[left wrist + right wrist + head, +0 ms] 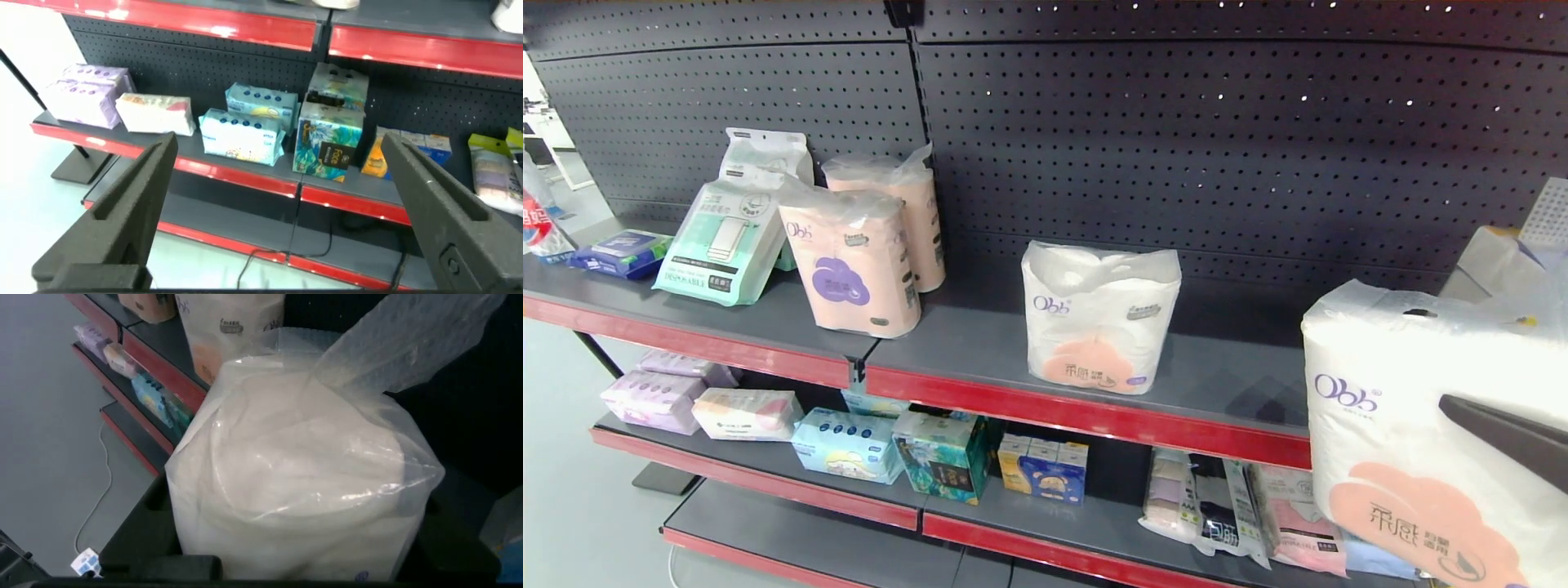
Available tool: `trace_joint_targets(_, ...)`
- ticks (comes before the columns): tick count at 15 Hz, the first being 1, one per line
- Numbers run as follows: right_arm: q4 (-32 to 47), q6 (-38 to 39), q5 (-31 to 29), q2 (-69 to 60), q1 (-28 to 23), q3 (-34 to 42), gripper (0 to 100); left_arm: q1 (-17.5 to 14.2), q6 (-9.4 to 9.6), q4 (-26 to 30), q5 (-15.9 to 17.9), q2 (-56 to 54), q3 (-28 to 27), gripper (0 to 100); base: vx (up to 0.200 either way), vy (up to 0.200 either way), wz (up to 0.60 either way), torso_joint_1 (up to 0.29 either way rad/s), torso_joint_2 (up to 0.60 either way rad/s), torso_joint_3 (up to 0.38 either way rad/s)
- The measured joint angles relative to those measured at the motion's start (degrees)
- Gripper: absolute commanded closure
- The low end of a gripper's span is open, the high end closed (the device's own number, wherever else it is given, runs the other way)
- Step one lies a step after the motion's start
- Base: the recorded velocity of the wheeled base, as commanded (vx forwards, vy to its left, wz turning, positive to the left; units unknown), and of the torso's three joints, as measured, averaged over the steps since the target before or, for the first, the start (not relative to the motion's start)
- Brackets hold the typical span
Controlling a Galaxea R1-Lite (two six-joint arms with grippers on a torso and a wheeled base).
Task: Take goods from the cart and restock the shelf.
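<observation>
the dark shelf (980, 343) spans the view. near its right end hangs a white tissue pack (1429, 433), apparently clamped in the right gripper (298, 514). a matching pack (1099, 314) stands mid-shelf. the left gripper (278, 151) gapes wide, holding nothing.

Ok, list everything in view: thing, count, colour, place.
shelf: one, black with red edges, ahead
white pack: one, white and peach, top shelf middle
held pack: one, white and peach, near right
pink packs: two, pink, top shelf left of centre
pouches: two, mint and white, top shelf left
wipes: one, blue, top shelf far left
lilac packs: at least two, lower shelf left
blue boxes: two, pale blue, lower shelf
teal box: at least one, lower shelf middle
left gripper: open, before lower shelf
right gripper: shut on held pack
</observation>
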State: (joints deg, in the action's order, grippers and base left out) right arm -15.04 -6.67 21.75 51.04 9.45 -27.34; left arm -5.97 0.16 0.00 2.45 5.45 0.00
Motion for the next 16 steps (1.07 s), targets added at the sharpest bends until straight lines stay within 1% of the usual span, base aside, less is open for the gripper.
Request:
trace_joint_targets(6, 0.05, 0.02, 0.15, 0.46, -1.07, -0.1, 100, 0.0, -0.05, 0.0, 0.0, 0.0, 0.0, 0, 0.0, 0.0, 0.0, 0.0, 0.0, 0.0)
trace_joint_targets(9, -0.39, 0.0, 0.28, 2.73, -0.83, -1.78, 100, 0.02, -0.13, 0.02, 0.0, 0.0, 0.0, 0, 0.0, 0.0, 0.0, 0.0, 0.0, 0.0)
trace_joint_targets(11, -2.63, 0.05, 0.26, 5.95, -0.35, -3.99, 100, -0.02, -0.13, 0.0, 0.01, 0.0, 0.0, 0, 0.0, 0.0, 0.0, 0.0, 0.0, 0.0)
trace_joint_targets(14, -10.61, 0.05, 0.15, 12.07, 0.39, -5.67, 100, 0.0, -0.16, 0.0, 0.01, 0.0, 0.0, 0, 0.0, 0.0, 0.0, 0.0, 0.0, 0.0)
trace_joint_targets(16, -11.01, 0.57, 0.12, 14.91, 0.52, -5.92, 100, 0.0, -0.16, 0.0, 0.0, 0.0, 0.0, 0, 0.0, 0.0, 0.0, 0.0, 0.0, 0.0)
